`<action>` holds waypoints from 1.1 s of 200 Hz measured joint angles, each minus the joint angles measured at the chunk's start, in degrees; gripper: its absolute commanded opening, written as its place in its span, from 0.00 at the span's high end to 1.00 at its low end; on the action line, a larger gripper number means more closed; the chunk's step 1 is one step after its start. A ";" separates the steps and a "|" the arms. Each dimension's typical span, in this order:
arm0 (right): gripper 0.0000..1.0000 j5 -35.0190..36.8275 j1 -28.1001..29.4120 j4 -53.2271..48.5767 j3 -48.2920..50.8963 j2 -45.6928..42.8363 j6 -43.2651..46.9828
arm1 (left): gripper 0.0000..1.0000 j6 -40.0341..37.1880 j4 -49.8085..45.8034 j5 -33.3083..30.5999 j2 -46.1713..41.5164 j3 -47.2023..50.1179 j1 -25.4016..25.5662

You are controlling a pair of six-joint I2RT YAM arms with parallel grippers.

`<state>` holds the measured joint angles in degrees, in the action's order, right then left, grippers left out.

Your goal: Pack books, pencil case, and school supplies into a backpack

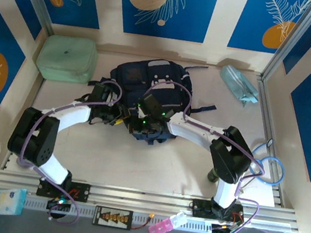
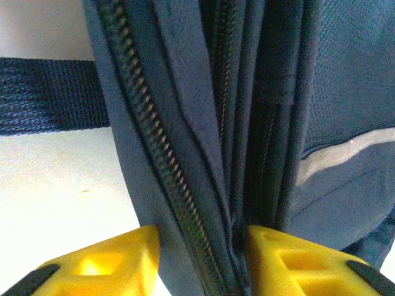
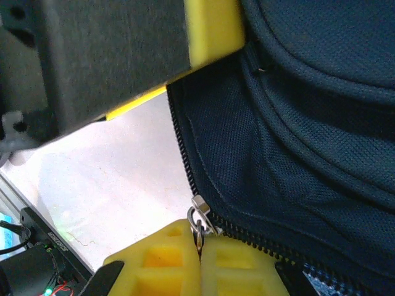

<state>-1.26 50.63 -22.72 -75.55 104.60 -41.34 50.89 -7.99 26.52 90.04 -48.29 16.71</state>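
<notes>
Your right gripper (image 3: 199, 248) is clenched on the small metal zipper pull (image 3: 199, 217) at the near edge of the large navy-blue fabric backpack (image 1: 150, 77). The bag lies in the middle of the pale table (image 1: 135, 166), just beyond both wrists. Your left gripper (image 2: 200, 250) straddles a fold of the same bag. Its yellow pads (image 2: 123, 259) touch the cloth on either side, with a row of zipper teeth (image 2: 154, 154) running up between them, so it looks to be grasping the fabric, not hanging free. What matters for you is the line of the track. In the right wrist view the teeth leave the pull in two directions: one branch climbs towards the left gripper's finger just beside it, the other runs off along the bag's edge. I cannot tell which branch is already open. The left gripper sits close on the left of the pull, so my judgement is to draw the slider along the track and away from that hold, using it as your anchor. The small pale-blue translucent pouch (image 1: 240, 85) lies at the far right, well apart.
</notes>
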 measured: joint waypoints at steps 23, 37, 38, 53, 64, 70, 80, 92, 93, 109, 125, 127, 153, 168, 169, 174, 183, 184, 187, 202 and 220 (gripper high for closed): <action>1.00 2.38 0.39 -3.32 -0.68 -0.02 0.44 | 0.88 0.13 0.15 0.70 0.22 -0.11 0.02; 1.00 4.44 0.70 -6.01 -0.83 -0.20 0.68 | 0.93 -0.28 -0.24 0.68 0.48 -0.13 0.00; 1.00 4.55 0.72 -6.19 -0.83 -0.22 0.68 | 0.93 -0.35 -0.22 0.66 0.50 -0.13 0.00; 1.00 6.95 0.81 -9.33 -0.76 -1.07 0.87 | 0.97 -0.57 -0.57 0.63 0.92 -0.13 -0.07; 1.00 8.92 0.81 -11.43 -0.46 -2.29 1.09 | 0.99 -1.09 -1.03 0.52 1.07 -0.33 -0.11; 1.00 9.90 0.81 -12.68 -0.33 -3.02 1.22 | 1.00 -1.42 -1.31 0.50 1.14 -0.57 -0.11; 1.00 11.56 0.79 -14.51 -0.07 -4.35 1.25 | 1.00 -1.92 -2.10 0.55 1.29 -1.20 -0.11; 1.00 13.62 0.59 -16.52 0.17 -5.81 1.25 | 1.00 -2.36 -2.80 0.55 1.29 -1.77 -0.11; 1.00 13.70 0.59 -16.61 0.17 -5.88 1.22 | 1.00 -2.40 -2.86 0.55 1.29 -1.84 -0.11; 1.00 15.98 0.13 -18.53 0.55 -7.06 0.76 | 1.00 -3.02 -3.39 0.50 1.29 -2.03 -0.11; 1.00 17.70 -1.29 -20.00 1.44 -7.85 0.11 | 1.00 -3.41 -3.65 0.46 1.29 -2.03 -0.20; 1.00 17.84 -1.49 -20.24 1.55 -7.91 0.02 | 1.00 -3.41 -3.67 0.46 1.29 -2.03 -0.22; 1.00 19.23 -5.97 -20.98 4.26 -9.11 -0.48 | 1.00 -3.78 -4.46 0.20 1.27 -2.03 -0.37; 1.00 19.02 -9.16 -20.35 6.56 -10.19 -0.52 | 1.00 -4.26 -4.68 0.02 1.27 -2.03 -0.37; 1.00 18.97 -9.33 -20.28 6.67 -10.27 -0.52 | 1.00 -4.33 -4.68 0.02 1.27 -2.03 -0.37; 1.00 18.71 -10.36 -19.89 7.52 -10.75 -0.52 | 1.00 -4.46 -4.70 0.02 1.27 -2.03 -0.37; 1.00 17.92 -12.09 -19.06 9.09 -11.89 -0.57 | 1.00 -4.55 -4.70 0.04 1.27 -2.03 -0.37; 1.00 17.88 -12.22 -18.99 9.22 -12.00 -0.57 | 1.00 -4.57 -4.70 0.04 1.27 -2.03 -0.37; 1.00 17.51 -12.76 -18.60 9.77 -12.41 -0.57 | 1.00 -4.63 -4.72 0.04 1.27 -2.08 -0.37; 1.00 16.31 -14.32 -17.73 11.32 -14.16 -0.70 | 1.00 -4.96 -4.98 0.07 1.27 -2.34 -0.37; 1.00 15.34 -14.62 -16.46 12.70 -15.78 -0.66 | 1.00 -5.79 -6.29 0.11 1.46 -3.48 -0.37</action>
<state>14.09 36.01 -39.18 -62.85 88.82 -42.00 45.10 -14.28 26.63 91.50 -51.77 16.34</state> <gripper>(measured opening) 0.058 0.062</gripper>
